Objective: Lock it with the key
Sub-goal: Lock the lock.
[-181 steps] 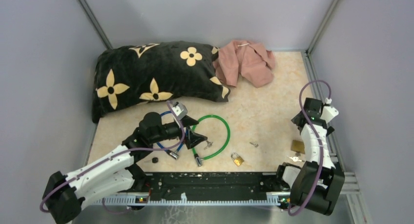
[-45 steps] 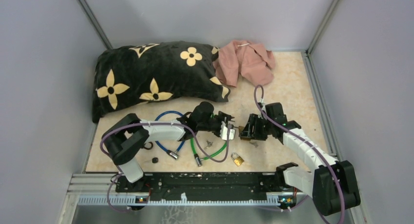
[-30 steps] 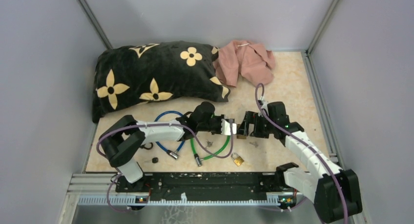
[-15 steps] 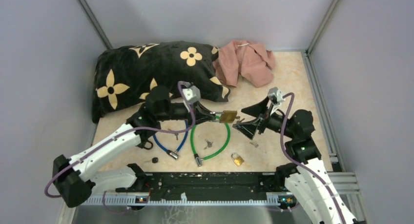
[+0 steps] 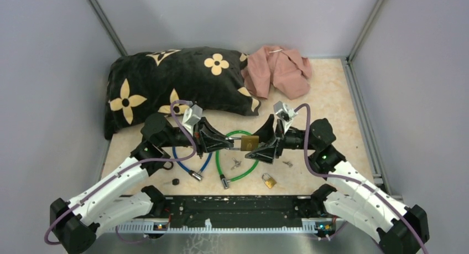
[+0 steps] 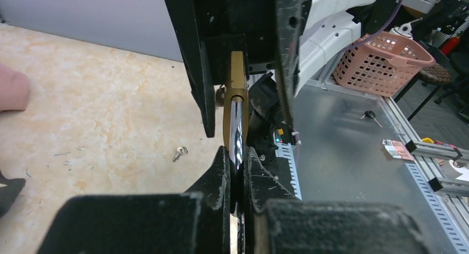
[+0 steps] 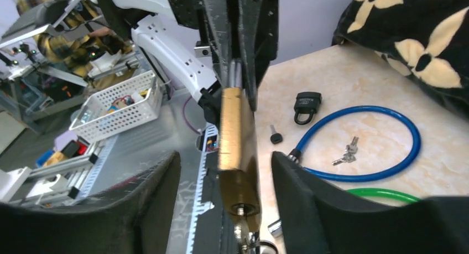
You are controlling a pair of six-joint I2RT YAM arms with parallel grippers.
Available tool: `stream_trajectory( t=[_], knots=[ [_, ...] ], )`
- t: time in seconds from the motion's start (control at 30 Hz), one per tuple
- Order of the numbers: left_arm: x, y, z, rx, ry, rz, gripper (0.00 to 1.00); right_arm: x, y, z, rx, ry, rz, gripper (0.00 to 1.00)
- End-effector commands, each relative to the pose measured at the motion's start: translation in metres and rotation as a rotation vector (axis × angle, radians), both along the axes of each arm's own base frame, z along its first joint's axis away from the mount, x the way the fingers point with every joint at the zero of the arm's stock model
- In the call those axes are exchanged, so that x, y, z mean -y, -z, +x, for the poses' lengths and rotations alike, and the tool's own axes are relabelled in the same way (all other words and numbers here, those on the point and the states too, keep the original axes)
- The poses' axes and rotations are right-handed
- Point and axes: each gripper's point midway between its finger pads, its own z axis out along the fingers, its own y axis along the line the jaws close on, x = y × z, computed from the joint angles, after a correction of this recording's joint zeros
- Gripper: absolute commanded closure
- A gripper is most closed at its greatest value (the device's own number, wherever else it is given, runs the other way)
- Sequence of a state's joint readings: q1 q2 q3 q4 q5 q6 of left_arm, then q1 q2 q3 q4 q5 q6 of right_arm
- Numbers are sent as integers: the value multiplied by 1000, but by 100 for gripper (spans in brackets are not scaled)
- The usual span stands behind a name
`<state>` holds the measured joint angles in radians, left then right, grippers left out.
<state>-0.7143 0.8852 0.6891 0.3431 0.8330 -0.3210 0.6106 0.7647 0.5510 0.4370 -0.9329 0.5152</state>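
Note:
A brass padlock (image 5: 249, 142) hangs in the air over the green cable loop. My left gripper (image 5: 222, 144) is shut on its steel shackle (image 6: 236, 129), with the brass body (image 6: 236, 71) pointing away from it. A key (image 7: 244, 230) sits in the keyhole at the padlock's (image 7: 236, 138) free end, with a ring hanging below. My right gripper (image 5: 260, 146) faces the left one. Its jaws stand apart on either side of the padlock body and key, with a gap on each side. The right fingers (image 6: 202, 71) flank the body in the left wrist view.
A small brass padlock (image 5: 269, 180), a green cable lock (image 5: 246, 164), a blue cable lock (image 7: 359, 149), a black padlock (image 7: 307, 104) and loose keys (image 7: 347, 151) lie on the table. A black flowered pillow (image 5: 177, 85) and a pink cloth (image 5: 279, 70) sit at the back.
The right gripper has moved far left toward the left one, and both have risen. The right gripper has closed in around the padlock's key end and its jaws have narrowed. The left still holds the shackle.

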Motion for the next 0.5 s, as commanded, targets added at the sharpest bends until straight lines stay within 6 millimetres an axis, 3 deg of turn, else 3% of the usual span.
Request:
stream_trajectory(
  t=[0.0,0.23,0.47],
  knots=[
    [-9,-46,-11,147,19,-143,100,-9,-19,6,53,11,39,52],
    [-10,-38,-13,106,25,-153,100,-18,-28,12,27,48,104,98],
    [-3,-33,-16,68,46,-170,100,-30,-38,10,72,43,112,100]
  ],
)
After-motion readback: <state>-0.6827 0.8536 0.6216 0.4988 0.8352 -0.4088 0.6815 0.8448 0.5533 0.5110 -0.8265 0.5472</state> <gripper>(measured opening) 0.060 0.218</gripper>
